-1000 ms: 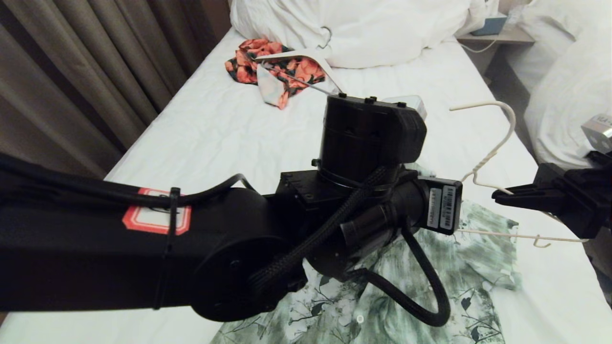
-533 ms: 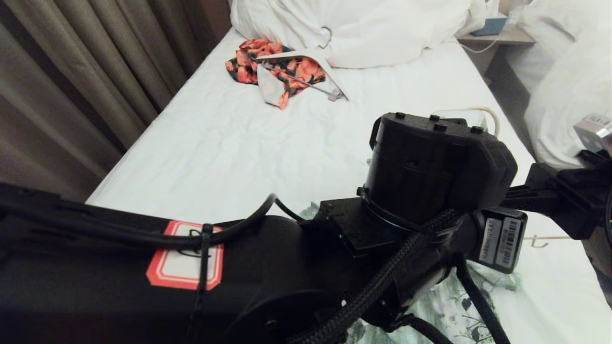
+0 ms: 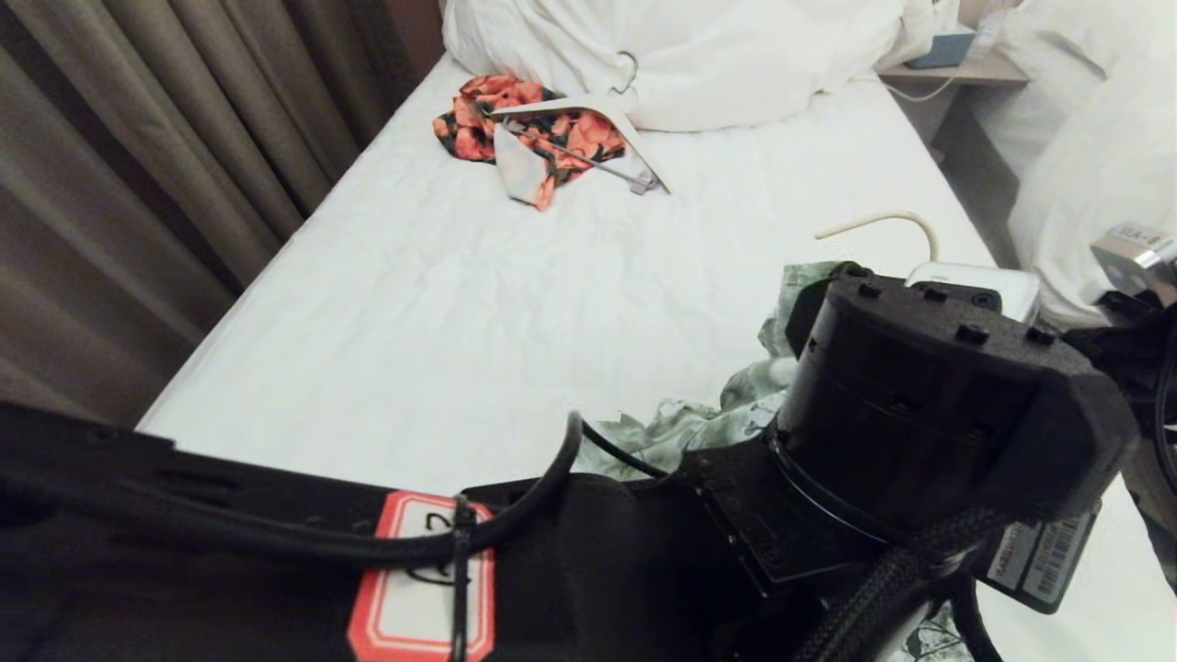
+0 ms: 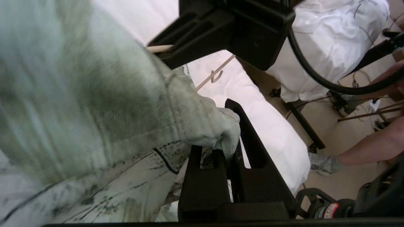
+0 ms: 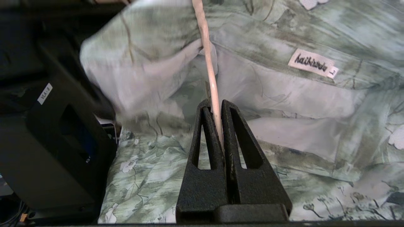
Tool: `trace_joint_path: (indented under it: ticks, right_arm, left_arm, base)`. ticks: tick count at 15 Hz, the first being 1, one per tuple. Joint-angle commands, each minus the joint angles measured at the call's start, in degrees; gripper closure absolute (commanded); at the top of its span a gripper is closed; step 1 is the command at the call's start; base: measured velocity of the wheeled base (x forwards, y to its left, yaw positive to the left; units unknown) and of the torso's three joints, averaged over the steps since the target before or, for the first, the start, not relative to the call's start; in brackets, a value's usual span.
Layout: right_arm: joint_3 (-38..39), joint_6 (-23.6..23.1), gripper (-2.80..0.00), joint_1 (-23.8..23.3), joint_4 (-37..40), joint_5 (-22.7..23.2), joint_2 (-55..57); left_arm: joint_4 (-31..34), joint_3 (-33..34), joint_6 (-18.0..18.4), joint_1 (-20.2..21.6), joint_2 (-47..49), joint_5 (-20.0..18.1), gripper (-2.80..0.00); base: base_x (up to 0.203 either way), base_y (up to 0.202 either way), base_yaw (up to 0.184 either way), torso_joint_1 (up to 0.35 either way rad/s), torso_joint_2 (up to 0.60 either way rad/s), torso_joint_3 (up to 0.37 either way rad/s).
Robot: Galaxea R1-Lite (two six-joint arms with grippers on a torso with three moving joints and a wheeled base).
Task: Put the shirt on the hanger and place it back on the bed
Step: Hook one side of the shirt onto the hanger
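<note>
- Head view shows the bed (image 3: 515,285) running away from the robot, its wrinkled white sheet taking up most of the scene, with big pillows (image 3: 699,55) at the far end.
- The left arm (image 3: 644,552) crosses the near part of that view and hides most of the work under it.
- The shirt (image 3: 699,418) lies bunched near the bed's right edge, partly lifted; only a crumpled green fold shows past the arm in the head view.
- The left gripper (image 4: 228,164) is clamped tight on a hem or sleeve edge of the shirt, holding the cloth up close to the hanger.
- The right gripper (image 5: 219,126) is pinched shut on the thin wire of the hanger (image 5: 208,60), whose shoulder end pokes into the shirt's open neck just beside the brand label (image 5: 312,63).
- The hanger's hook (image 3: 883,223) curves up above the left wrist in the head view.
- Step in hand, as I judge it: threading one hanger shoulder into the shirt; the shirt is not yet hung.
- Next move likely calls for the left gripper to draw the cloth over the wire end while the right gripper keeps the hanger steady, without letting the fabric snag or slip off.
- An orange-red floral garment (image 3: 515,124) with a broad white hanger (image 3: 598,119) lies well apart, near the pillows.
</note>
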Motion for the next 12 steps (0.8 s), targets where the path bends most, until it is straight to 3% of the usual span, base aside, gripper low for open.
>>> trace_joint_path:
  ticks: [1,4,12]
  right_arm:
    - [0.1,-0.5,0.00,0.1,0.2,0.5,-0.2]
    - [0.2,-0.4,0.00,0.2,0.2,0.5,-0.3]
    - [0.2,-0.4,0.00,-0.2,0.3,0.7,-1.1]
  left_arm:
    - [-0.1,-0.7,0.1,0.1,2.4,0.2,0.00]
    - [-0.1,-0.8,2.9,0.2,3.3,0.2,0.00]
    - [0.1,2.3,3.9,-1.0,2.5,0.7,0.00]
  base:
    - [0.000,0.000,0.000,0.000,0.00,0.000]
    - [0.000,0.000,0.000,0.000,0.00,0.000]
    - [0.000,0.000,0.000,0.000,0.00,0.000]
